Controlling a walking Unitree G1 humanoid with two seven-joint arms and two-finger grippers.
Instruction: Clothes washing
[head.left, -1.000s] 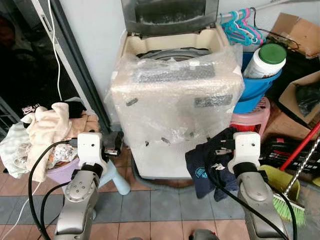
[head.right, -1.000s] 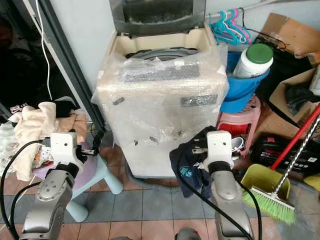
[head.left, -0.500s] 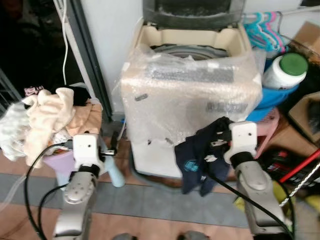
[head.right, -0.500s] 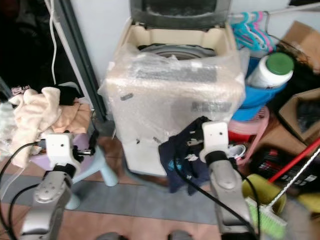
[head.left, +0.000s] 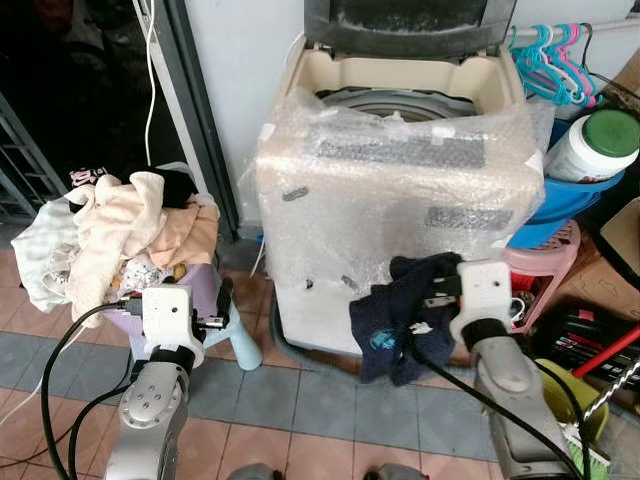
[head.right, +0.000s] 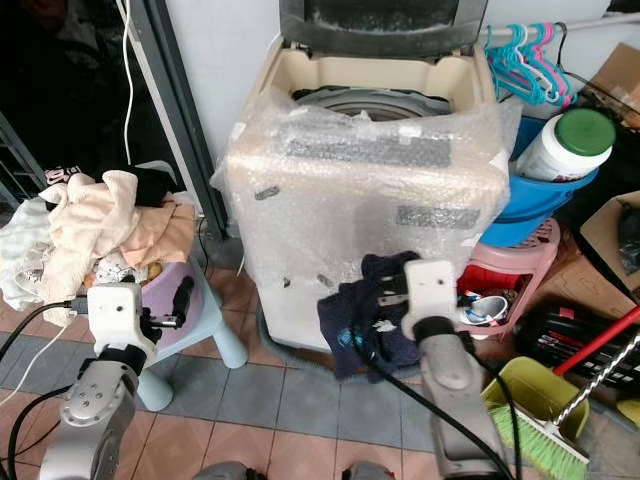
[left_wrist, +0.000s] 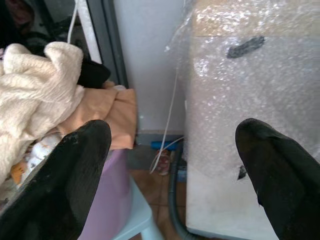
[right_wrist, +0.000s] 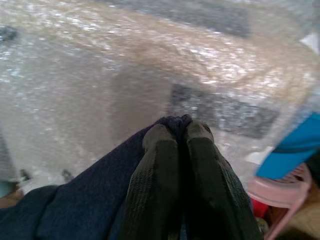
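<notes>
- Right gripper: fingers pinched tight on a dark navy garment, held in front of the washing machine, low on its front panel.
- Garment hangs in a bunch from the fingers, pale printed patch facing out; it's just beside the machine's front, can't tell if touching.
- Washer is top-load, lid up, drum rim visible inside; body wrapped in bubble wrap.
- Left gripper: fingers spread apart, holding nothing, near the lilac tub w/ laundry.
- Pile of clothes in that tub, left of the machine: cream towel on top, peach and black pieces under it.
- Right of machine: blue bucket w/ a white green-capped jar in it, sitting on a pink stool.
- Coloured hangers above the bucket.
- Broom w/ green bristles and a green dustpan on the tiled floor, far right.
</notes>
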